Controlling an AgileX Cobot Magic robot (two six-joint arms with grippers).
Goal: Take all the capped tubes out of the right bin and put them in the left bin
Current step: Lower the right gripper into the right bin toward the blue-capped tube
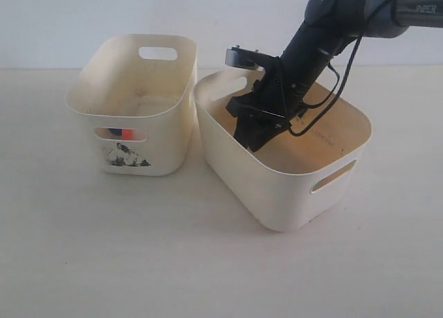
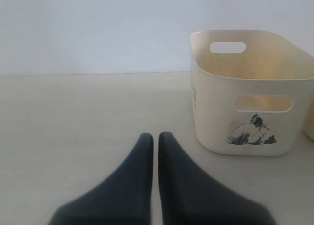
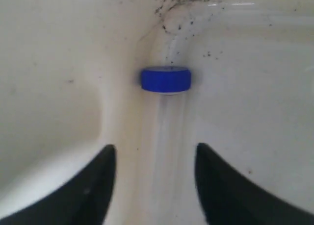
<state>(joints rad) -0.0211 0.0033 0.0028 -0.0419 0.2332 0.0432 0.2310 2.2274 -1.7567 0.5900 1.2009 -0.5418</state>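
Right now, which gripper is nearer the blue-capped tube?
Right. The right gripper is in the right bin, open over the blue-capped tube; the left gripper is outside, facing the left bin.

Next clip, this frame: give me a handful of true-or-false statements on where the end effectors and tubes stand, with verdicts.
1. The right end effector is down inside the wider bin. True.
2. It is shut on the blue-capped tube. False: its fingers stand open on either side of the tube.
3. The left end effector is open. False: its fingers are shut together, holding nothing.
4. An orange-red item shows through the front slot of the stickered bin. True.
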